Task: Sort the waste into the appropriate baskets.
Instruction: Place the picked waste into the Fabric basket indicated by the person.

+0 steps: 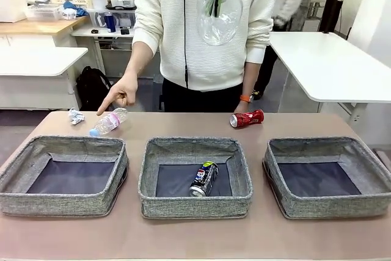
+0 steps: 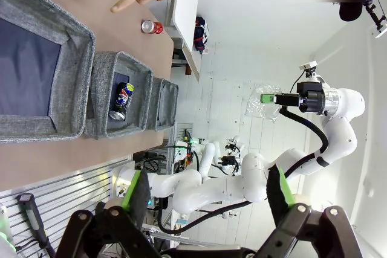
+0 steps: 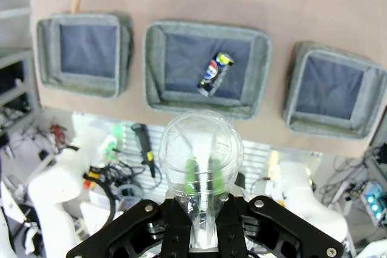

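Observation:
High above the table's near side, my right gripper (image 1: 214,3) is shut on a clear plastic cup (image 1: 220,19); in the right wrist view the cup (image 3: 201,149) sits between the green pads of the right gripper (image 3: 201,173). A dark blue Pepsi can (image 1: 204,178) lies in the middle basket (image 1: 195,206). The left basket (image 1: 61,205) and right basket (image 1: 333,205) hold nothing. A crushed red can (image 1: 247,118), a small bottle (image 1: 108,122) and a paper ball (image 1: 76,116) lie beyond the baskets. My left gripper (image 2: 207,179) is open and holds nothing.
A person stands at the far side, one hand (image 1: 119,97) pointing down at the left basket. Bare table runs between the baskets and in front of them. White tables stand behind on both sides.

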